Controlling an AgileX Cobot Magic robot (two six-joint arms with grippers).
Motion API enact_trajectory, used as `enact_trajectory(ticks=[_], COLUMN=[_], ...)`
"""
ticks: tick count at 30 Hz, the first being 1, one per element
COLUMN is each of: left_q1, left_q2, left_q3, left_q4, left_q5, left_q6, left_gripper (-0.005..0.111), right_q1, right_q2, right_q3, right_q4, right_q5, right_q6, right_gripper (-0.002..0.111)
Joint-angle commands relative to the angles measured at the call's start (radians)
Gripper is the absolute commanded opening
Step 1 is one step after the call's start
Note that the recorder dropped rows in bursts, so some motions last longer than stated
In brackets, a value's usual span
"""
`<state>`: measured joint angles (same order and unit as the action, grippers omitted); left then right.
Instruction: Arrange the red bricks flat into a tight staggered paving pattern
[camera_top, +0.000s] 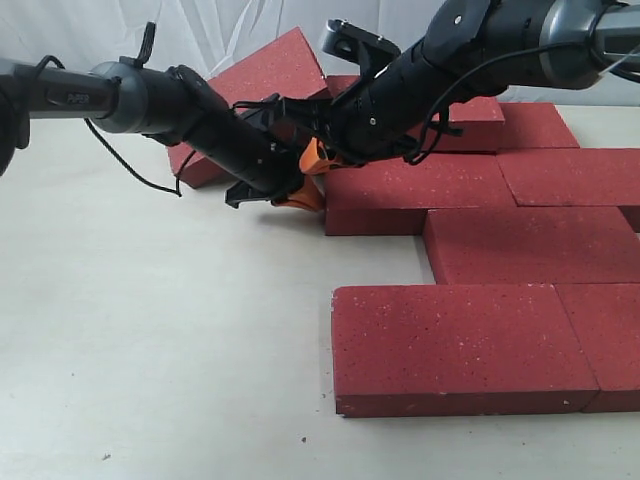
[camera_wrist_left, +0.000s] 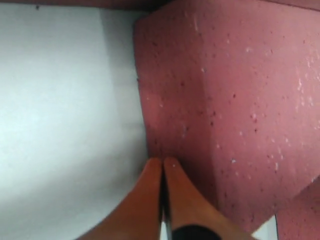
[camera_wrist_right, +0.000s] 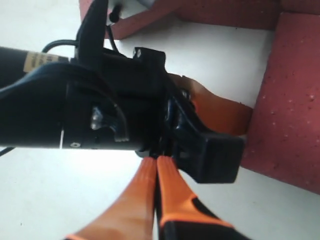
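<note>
In the exterior view, most of the paving is down. The red bricks (camera_top: 455, 345) lie flat on the table (camera_top: 150, 350) in four staggered rows. You can count two in the front row, one in the second, two in the third and two at the back, seven in all. A sliver at the right edge may be another, but you cannot tell. One loose brick (camera_top: 255, 90) is left at the back left, turned askew and apparently tipped up, outside the pattern. The left gripper (camera_top: 290, 198) and right gripper (camera_top: 315, 160), one on each arm, meet at the left end of the third-row brick (camera_top: 420, 190). A gap shows between that brick's front edge and the front row, so you probably have both tightening and that last placement to do. In the left wrist view, the left gripper (camera_wrist_left: 162, 162) has its two orange fingers pressed together with nothing between them. Their tips sit at the corner of the third-row brick (camera_wrist_left: 225, 125), touching or just beside it. In the right wrist view, the right gripper (camera_wrist_right: 156, 167) is likewise closed and empty, with its tips against the black body of the left gripper (camera_wrist_right: 220, 111). The third-row brick (camera_wrist_right: 295, 110) is just beside it, and more bricks show beyond.
</note>
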<state>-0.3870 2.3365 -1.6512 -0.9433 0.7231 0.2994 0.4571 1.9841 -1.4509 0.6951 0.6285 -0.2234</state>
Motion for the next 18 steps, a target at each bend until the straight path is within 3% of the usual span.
enact_trajectory(ticks=[1,18], left_q1=[0.037,0.046], left_q2=[0.011,-0.169], left_q3=[0.006,0.009], left_q4=[-0.010,0.146], left_q5=[0.133,0.219], left_q6=[-0.016,-0.055], left_gripper=[0.000,0.000], right_q1=[-0.006,-0.010], right_q2=[-0.003,-0.075], right_q3=[0.001,0.001], right_q4=[0.003,0.017], right_q5=[0.005,0.083], right_q6=[-0.005,-0.005], right_gripper=[-0.001,-0.001])
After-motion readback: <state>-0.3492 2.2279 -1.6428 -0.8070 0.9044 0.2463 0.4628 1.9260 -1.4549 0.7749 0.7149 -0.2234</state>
